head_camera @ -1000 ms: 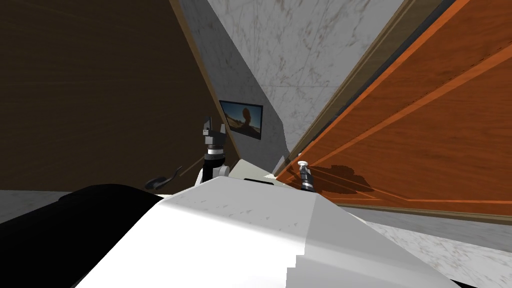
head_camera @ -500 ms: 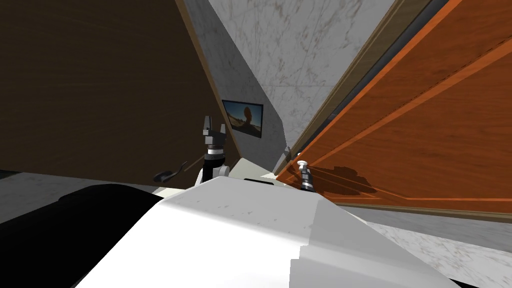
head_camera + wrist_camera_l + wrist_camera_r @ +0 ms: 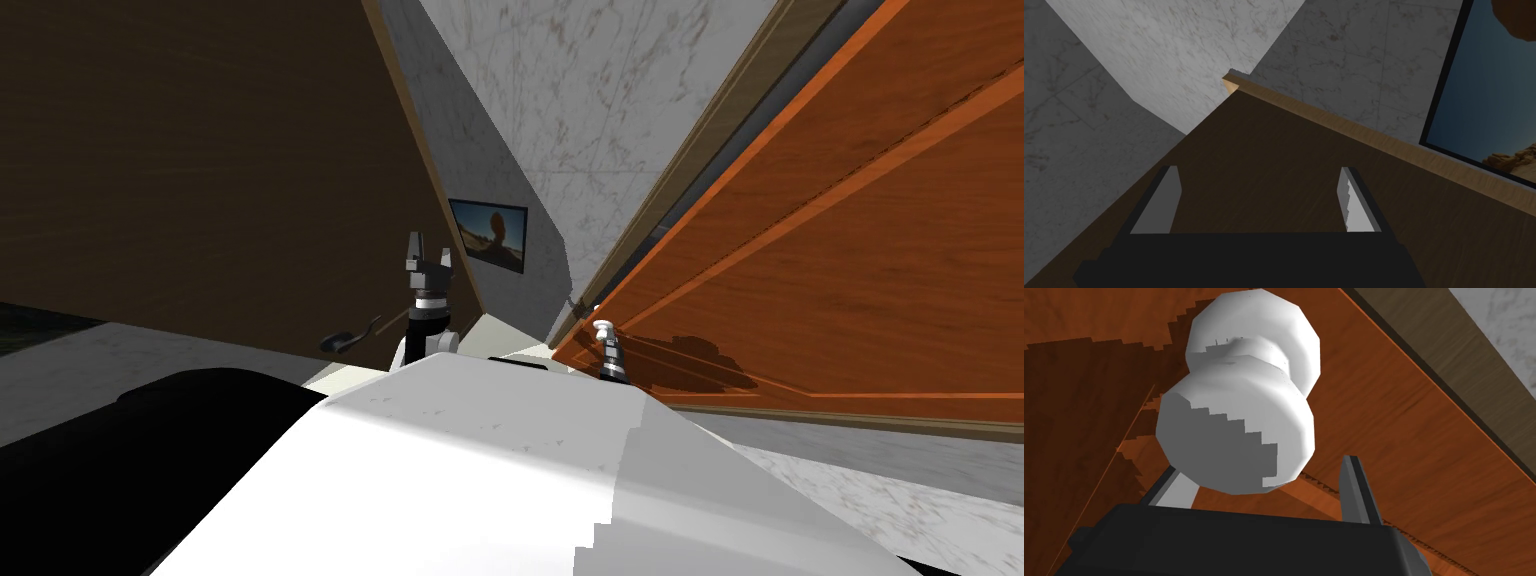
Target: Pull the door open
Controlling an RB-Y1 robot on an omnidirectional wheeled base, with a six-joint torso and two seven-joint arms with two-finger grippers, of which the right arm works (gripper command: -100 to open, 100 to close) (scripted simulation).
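An orange-brown wooden door (image 3: 850,250) stands on my right, slightly out of its frame (image 3: 700,140). Its white round knob (image 3: 601,325) sits at the door's near edge. My right gripper (image 3: 603,336) is at that knob. In the right wrist view the knob (image 3: 1239,428) lies between the fingers of the open right gripper (image 3: 1259,465); one finger (image 3: 1356,493) stands a little clear of it and the other is partly hidden behind it. The door's panel (image 3: 1424,448) is right behind the knob. My left gripper (image 3: 427,245) is raised and open.
A dark brown door (image 3: 200,170) with a dark lever handle (image 3: 348,338) stands close on my left. In the left wrist view the left gripper (image 3: 1259,170) faces its top edge (image 3: 1324,120). A framed picture (image 3: 490,233) hangs on the grey marbled wall between the doors.
The gap between the orange door and its frame has widened a little, with my right gripper staying at the knob. My view has shifted; more floor shows under the dark door at left.
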